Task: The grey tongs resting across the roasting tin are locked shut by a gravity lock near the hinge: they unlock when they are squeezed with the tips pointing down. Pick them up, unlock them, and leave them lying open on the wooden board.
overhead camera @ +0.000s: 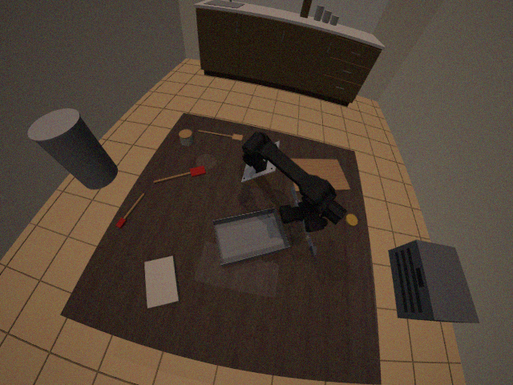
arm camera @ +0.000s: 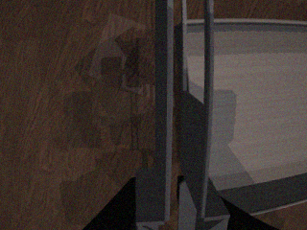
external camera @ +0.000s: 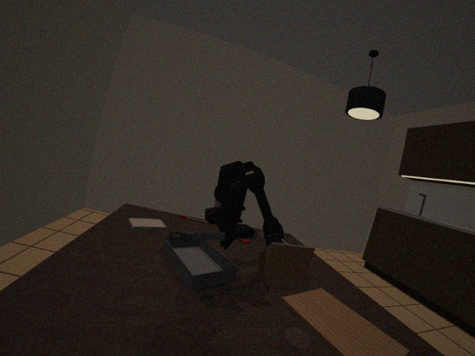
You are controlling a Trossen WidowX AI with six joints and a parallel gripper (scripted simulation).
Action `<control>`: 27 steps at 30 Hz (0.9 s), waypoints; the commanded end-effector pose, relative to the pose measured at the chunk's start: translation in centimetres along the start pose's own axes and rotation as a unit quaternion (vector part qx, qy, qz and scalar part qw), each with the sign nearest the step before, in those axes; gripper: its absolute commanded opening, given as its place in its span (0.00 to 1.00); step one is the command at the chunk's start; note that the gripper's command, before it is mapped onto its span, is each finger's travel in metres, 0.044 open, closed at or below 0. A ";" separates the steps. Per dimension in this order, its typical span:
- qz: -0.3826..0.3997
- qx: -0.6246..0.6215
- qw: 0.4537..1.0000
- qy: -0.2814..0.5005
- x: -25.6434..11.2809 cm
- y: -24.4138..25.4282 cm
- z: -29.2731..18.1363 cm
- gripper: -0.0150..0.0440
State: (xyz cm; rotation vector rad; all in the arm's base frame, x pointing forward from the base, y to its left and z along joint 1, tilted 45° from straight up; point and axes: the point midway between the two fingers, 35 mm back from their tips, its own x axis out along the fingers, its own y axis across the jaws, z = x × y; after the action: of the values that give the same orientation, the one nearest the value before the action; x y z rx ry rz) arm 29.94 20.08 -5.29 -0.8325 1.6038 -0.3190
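My gripper (overhead camera: 305,221) (arm camera: 159,186) is shut on the grey tongs (overhead camera: 312,245) (external camera: 205,236) (arm camera: 208,110) and holds them raised above the table. In the wrist view their two long arms run nearly parallel, close together, from between the fingers to the top edge. In the exterior view they lie roughly level, not tips down. The lock near the hinge cannot be made out. The roasting tin (overhead camera: 246,240) (external camera: 195,261) (arm camera: 259,72) stands on the table beside and below the gripper. The wooden board (overhead camera: 329,172) (external camera: 341,323) lies flat behind, with nothing on it.
A yellow disc (overhead camera: 351,219) lies right of the gripper. A white box (overhead camera: 161,281) (external camera: 148,223) is at the front left. Red-headed utensils (overhead camera: 198,171) (overhead camera: 120,222), a wooden spatula (overhead camera: 236,136) and a lidded jar (overhead camera: 186,138) lie or stand on the left and back.
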 end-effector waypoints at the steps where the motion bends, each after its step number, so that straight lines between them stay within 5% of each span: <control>1: 0.003 -0.072 0.997 -0.003 -0.2 0.9 0.0 0.00; 14: 0.002 -0.319 0.948 -0.003 -0.1 3.7 -0.7 0.00; 27: 0.001 -0.545 0.838 -0.001 0.1 6.5 -1.6 0.00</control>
State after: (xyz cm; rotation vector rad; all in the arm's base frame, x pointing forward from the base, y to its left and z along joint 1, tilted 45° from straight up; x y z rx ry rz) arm 26.61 23.60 -8.80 -1.6011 1.7431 0.5898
